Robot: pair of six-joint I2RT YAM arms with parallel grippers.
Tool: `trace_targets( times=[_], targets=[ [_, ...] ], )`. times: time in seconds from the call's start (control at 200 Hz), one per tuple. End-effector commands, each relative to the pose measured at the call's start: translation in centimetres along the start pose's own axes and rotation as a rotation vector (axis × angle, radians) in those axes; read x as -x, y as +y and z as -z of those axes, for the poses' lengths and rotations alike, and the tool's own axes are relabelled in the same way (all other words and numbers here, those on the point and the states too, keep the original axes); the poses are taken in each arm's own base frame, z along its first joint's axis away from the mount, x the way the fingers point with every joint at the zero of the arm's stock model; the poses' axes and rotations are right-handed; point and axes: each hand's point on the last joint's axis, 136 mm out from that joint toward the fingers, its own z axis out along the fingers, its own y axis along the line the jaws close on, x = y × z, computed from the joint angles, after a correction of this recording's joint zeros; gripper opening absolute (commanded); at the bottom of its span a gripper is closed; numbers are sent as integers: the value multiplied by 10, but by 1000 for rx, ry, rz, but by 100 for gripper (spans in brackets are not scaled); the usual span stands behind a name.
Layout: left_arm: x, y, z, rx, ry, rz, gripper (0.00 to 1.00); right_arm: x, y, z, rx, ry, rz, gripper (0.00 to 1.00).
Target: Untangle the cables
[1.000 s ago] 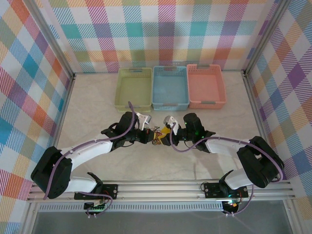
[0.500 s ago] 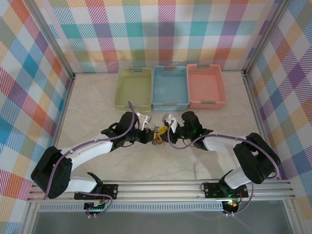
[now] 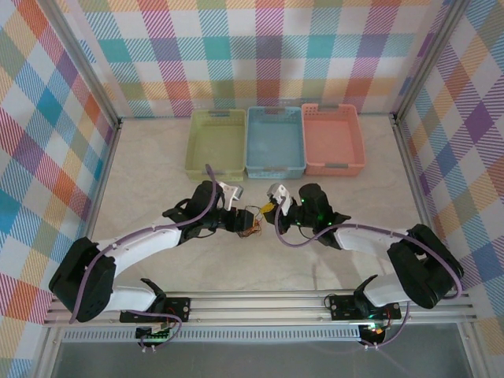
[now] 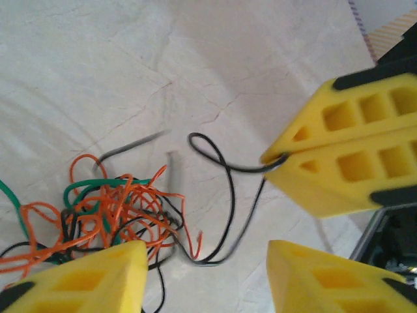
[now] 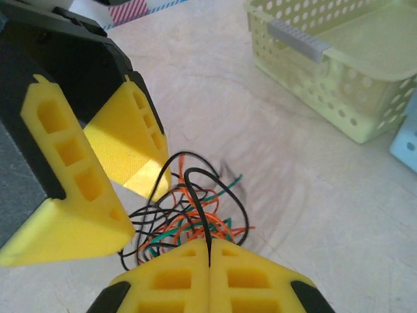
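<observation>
The cables (image 3: 250,224) lie in a small tangle of orange, black and green strands on the table between my two grippers. The orange and green knot (image 4: 98,208) sits beside my left gripper (image 4: 207,253), whose yellow fingers stand open and apart with a black loop lying loose between them. My right gripper (image 5: 209,246) is shut on one black cable (image 5: 195,189), which rises from the tangle (image 5: 189,218) into the seam between its pads. From above, the left gripper (image 3: 238,220) and the right gripper (image 3: 270,211) face each other closely over the tangle.
Three baskets stand in a row behind the cables: green (image 3: 216,161), blue (image 3: 275,167) and pink (image 3: 333,164). The green basket (image 5: 339,78) is close on the far right in the right wrist view. Plaid walls enclose the table.
My left gripper has opened and let go of the tangle. My right gripper has closed on the black cable and its arm has drawn slightly to the right.
</observation>
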Motion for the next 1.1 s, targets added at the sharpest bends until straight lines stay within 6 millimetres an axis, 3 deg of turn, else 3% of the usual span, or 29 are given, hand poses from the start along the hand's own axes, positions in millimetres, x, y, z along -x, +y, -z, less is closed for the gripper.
trace_targets(
  times=[0.0, 0.24, 0.41, 0.68, 0.91, 1.095],
  targets=[
    [7, 3, 17, 39, -66, 7, 61, 13, 1, 5, -25, -64, 55, 0],
    [18, 22, 57, 186, -209, 88, 70, 19, 1, 15, -51, -123, 79, 0],
    [24, 5, 68, 131, -211, 88, 70, 24, 2, 16, -49, -153, 86, 0],
    [35, -26, 44, -26, -134, 43, 66, 24, 4, 18, -43, -158, 89, 0],
    [35, -24, 15, -42, -61, 46, 61, 23, 4, 18, -41, -157, 86, 0],
    [40, -23, 2, -39, -47, 55, 54, 23, 5, 17, -35, -153, 84, 0]
  ],
)
